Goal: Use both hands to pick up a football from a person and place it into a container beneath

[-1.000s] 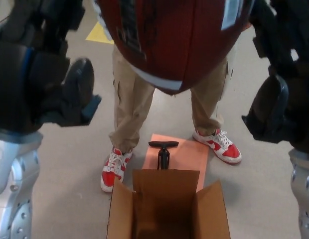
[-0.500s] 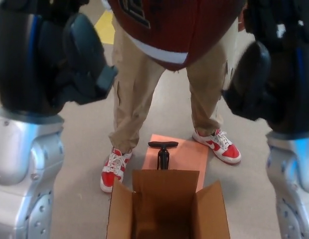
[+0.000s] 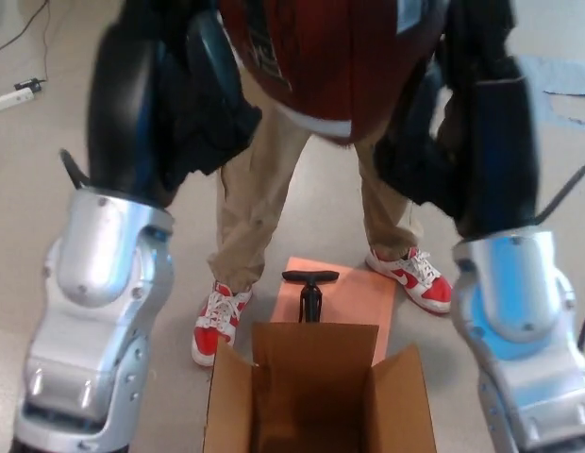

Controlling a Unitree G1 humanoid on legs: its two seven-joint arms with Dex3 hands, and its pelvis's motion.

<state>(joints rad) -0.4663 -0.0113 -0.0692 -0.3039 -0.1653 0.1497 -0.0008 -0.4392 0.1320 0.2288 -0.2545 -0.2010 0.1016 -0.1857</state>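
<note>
The football [image 3: 344,61] sits at the top of the head view, between the two robot hands. It is dark red-brown with a white stripe across its lower part. A dark printed panel on its left side and a pale label patch near its upper right edge carry markings, but the lettering is too blurred to read.

The left hand [image 3: 193,99] is moving in toward the left flank of the ball. Its black fingers curve toward the ball surface, and the silver forearm runs down and outward below it. The right hand [image 3: 443,132] is moving in toward the opposite flank in mirrored position, fingers reaching in toward the ball. The ball is not yet clamped between both hands. Whether the person grips it cannot be determined; the top of the ball lies outside the frame.

Directly behind and below the hands stands the person, visible as tan trousers [image 3: 259,198] and red-and-white sneakers [image 3: 410,276]. A swoosh logo on the shoes is visible.

Well below the hands, at the bottom edge, an open cardboard box [image 3: 316,392] stands with its flaps raised. Just beyond the box a black T-handle pump [image 3: 310,294] stands upright on an orange pad [image 3: 354,297].
</note>
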